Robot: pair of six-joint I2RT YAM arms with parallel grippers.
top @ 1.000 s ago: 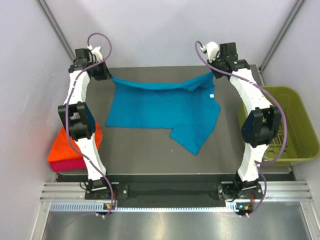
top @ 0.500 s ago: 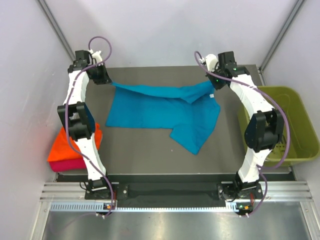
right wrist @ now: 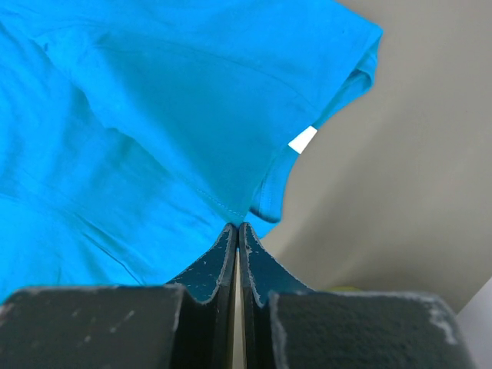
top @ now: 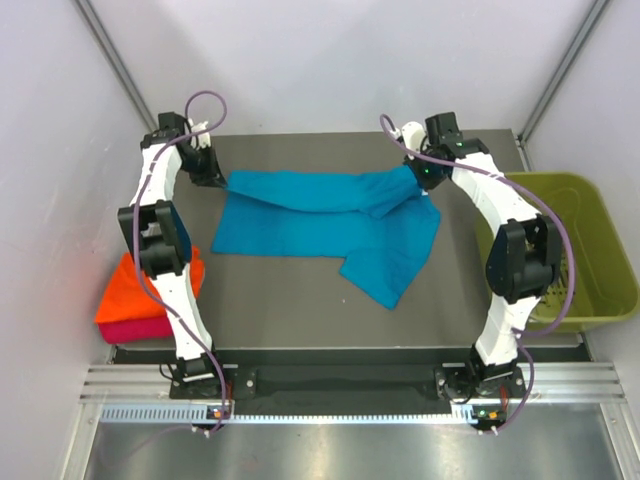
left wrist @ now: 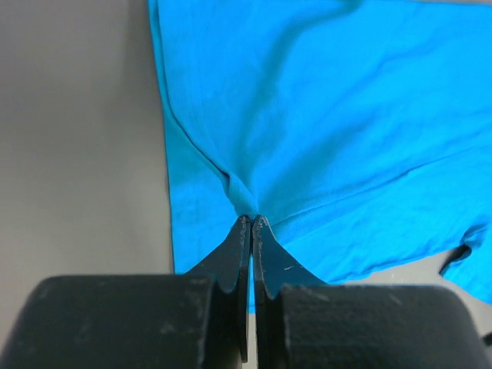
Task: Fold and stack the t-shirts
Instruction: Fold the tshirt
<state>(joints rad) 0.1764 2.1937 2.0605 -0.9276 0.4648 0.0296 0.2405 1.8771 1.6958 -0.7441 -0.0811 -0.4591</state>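
Observation:
The teal-blue t-shirt lies spread on the grey table, its far edge lifted and folded toward me. My left gripper is shut on its far left corner, which shows pinched in the left wrist view. My right gripper is shut on the far right edge near the neck, which shows in the right wrist view with the white label. An orange folded t-shirt lies on a magenta-pink one at the table's left edge.
An olive-green plastic basket stands to the right of the table. White walls close in on both sides and behind. The arm bases sit on the near rail.
Both grippers have moved toward me and lower, carrying the shirt's far edge forward over the shirt. The cloth between them now sags onto the table.

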